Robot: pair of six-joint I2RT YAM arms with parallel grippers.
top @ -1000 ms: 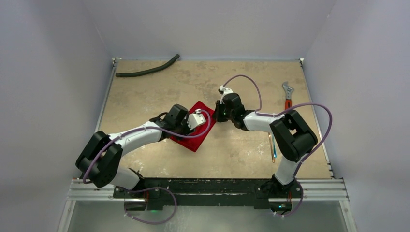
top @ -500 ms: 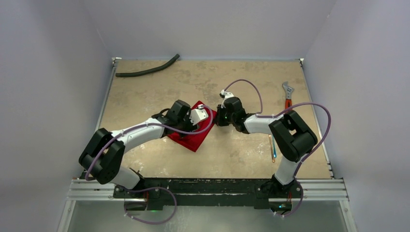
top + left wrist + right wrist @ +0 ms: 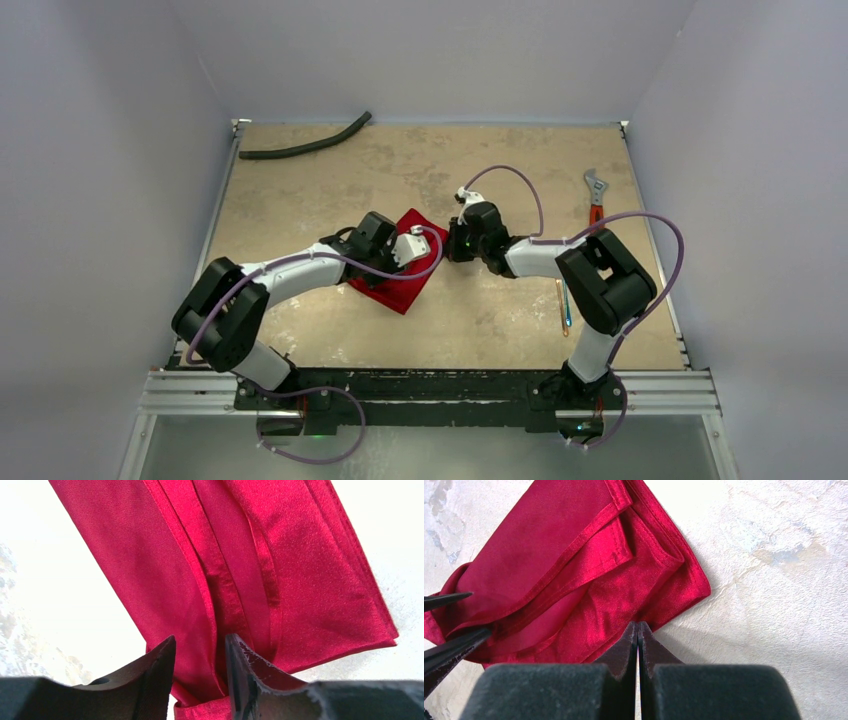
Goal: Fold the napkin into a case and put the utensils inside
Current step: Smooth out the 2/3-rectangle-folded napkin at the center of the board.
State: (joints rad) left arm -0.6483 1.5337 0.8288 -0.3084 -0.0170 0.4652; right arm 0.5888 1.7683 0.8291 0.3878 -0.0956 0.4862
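The red napkin (image 3: 396, 280) lies folded in several layers at mid-table. It fills the left wrist view (image 3: 280, 570) and shows in the right wrist view (image 3: 574, 575). My left gripper (image 3: 408, 250) is over its left part, jaws partly open and closing with a fold of the napkin between them (image 3: 200, 650). My right gripper (image 3: 449, 243) is shut, its tips (image 3: 638, 626) touching the napkin's right edge with no cloth seen between them. The utensils (image 3: 565, 305) lie on the table at the right, beside my right arm's elbow.
An orange-handled wrench (image 3: 595, 200) lies at the far right. A black curved hose (image 3: 305, 145) lies at the far left. The left gripper's fingers (image 3: 454, 647) show at the left edge of the right wrist view.
The right gripper has come slightly closer to the napkin's right corner. The left arm's elbow has swung forward and right, with its gripper staying on the napkin.
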